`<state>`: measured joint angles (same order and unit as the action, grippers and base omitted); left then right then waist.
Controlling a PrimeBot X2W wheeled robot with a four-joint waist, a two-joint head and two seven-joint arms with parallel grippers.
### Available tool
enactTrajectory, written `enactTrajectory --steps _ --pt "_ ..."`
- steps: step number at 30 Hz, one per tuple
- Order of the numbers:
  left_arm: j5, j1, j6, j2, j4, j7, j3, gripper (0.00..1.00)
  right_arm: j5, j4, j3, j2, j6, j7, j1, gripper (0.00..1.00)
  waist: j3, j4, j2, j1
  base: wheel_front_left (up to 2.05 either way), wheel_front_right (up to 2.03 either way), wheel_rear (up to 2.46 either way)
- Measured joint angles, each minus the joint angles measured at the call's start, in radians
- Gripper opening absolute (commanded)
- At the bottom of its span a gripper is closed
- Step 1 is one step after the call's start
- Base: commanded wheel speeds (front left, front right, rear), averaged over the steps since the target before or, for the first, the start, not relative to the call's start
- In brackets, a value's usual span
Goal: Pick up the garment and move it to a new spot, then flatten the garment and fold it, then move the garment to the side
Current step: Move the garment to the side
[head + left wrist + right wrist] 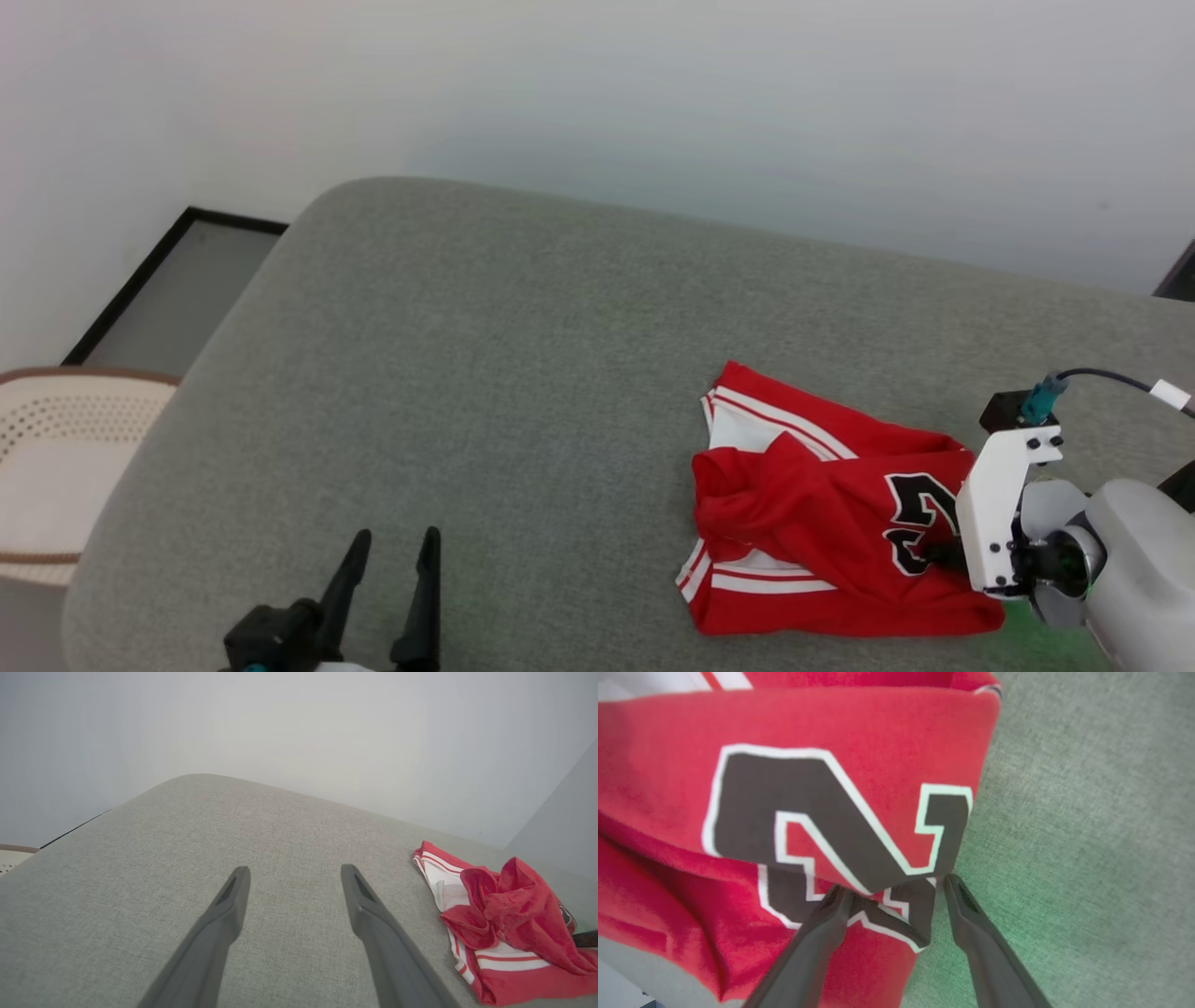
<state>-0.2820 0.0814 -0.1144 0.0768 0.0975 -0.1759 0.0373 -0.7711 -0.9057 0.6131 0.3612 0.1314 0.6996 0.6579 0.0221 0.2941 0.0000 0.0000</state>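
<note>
The garment (812,523) lies crumpled on the right part of a grey upholstered surface (513,373); it is red with white parts, striped trim and a black white-outlined number facing up. My right gripper (938,555) is at the garment's right edge. In the right wrist view the garment (831,732) lies under the number print, and the right gripper (895,884) is open with the folded cloth edge between its fingers. My left gripper (397,537) stands open over bare fabric at the lower left, well away from the shirt. The left wrist view shows the left gripper (295,870) empty and the garment (509,914) off to the right.
A cream woven basket (56,448) stands off the surface's left edge. Behind it is grey floor with a dark skirting along the white wall. The surface's rounded far edge runs close to the wall. Bare grey fabric spreads left and behind the shirt.
</note>
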Motion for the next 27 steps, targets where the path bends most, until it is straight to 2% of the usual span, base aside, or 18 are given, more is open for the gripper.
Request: enactTrajectory --steps 4,5,6,16,27 --pt "-0.01 -0.015 0.0 -0.004 0.022 -0.006 0.014 1.0 -0.032 -0.025 -0.012 -0.009 -0.002 0.01 0.015 1.0 0.021 0.021 0.0 0.0 0.0 0.0 0.0" --pt "-0.013 -0.018 0.0 -0.004 0.026 -0.008 0.014 1.0 -0.034 -0.025 -0.011 -0.009 -0.005 0.009 0.021 0.22 0.026 0.025 0.0 0.0 0.0 0.0 0.0" --pt "-0.015 -0.02 0.0 -0.004 0.031 -0.01 0.015 1.0 -0.039 -0.024 -0.013 -0.009 -0.005 -0.001 0.023 0.0 0.029 0.028 0.0 0.0 0.0 0.0 0.0" --pt "-0.04 -0.031 0.0 0.005 0.052 -0.016 0.001 1.0 -0.109 -0.002 -0.022 -0.007 -0.004 -0.033 0.031 0.0 0.029 0.014 0.0 0.0 0.0 0.0 0.0" --pt "-0.058 -0.03 0.004 0.036 0.03 0.01 -0.003 1.0 -0.134 0.018 0.002 0.103 0.0 -0.094 0.061 0.0 0.001 -0.042 0.0 0.0 0.0 0.0 0.0"
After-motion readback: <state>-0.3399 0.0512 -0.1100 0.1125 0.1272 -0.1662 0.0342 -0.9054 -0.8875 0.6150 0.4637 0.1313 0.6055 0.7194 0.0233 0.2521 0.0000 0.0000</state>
